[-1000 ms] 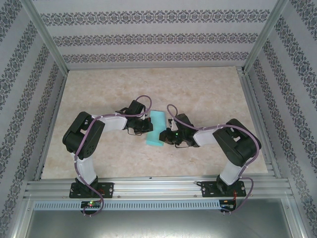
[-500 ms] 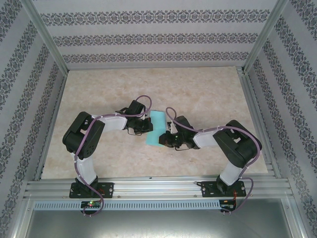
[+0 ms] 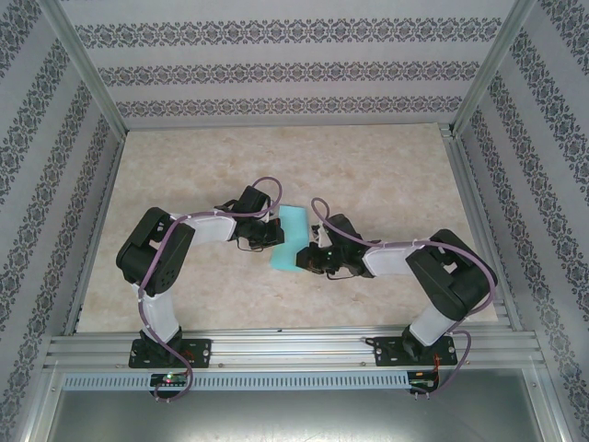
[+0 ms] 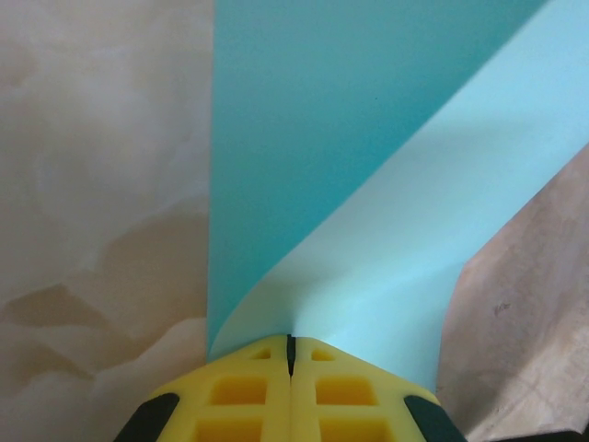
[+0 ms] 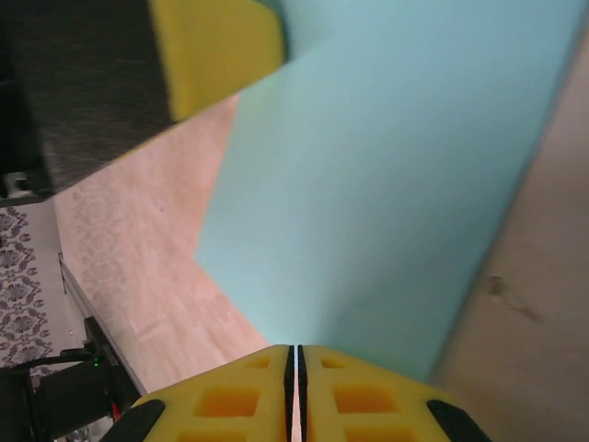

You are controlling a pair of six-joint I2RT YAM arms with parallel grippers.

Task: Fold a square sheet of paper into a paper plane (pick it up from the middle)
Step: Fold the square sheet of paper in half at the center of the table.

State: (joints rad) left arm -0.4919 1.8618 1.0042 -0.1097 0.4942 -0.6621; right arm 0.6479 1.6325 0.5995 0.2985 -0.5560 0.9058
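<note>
Pinches curled sheet (image 3: 293, 230) on one edge with clenched left claw (image 4: 290, 354) and keeps slightly open right claw near opposite edge, at middle of bench (image 3: 386, 166).

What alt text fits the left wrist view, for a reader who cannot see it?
The left pincer, yellow and shut, pinches the near edge of a teal paper at the bottom centre. The paper bends at the pinch and spreads away, with a darker face on the left and a paler face on the right. Beige marbled table lies on both sides.
</note>
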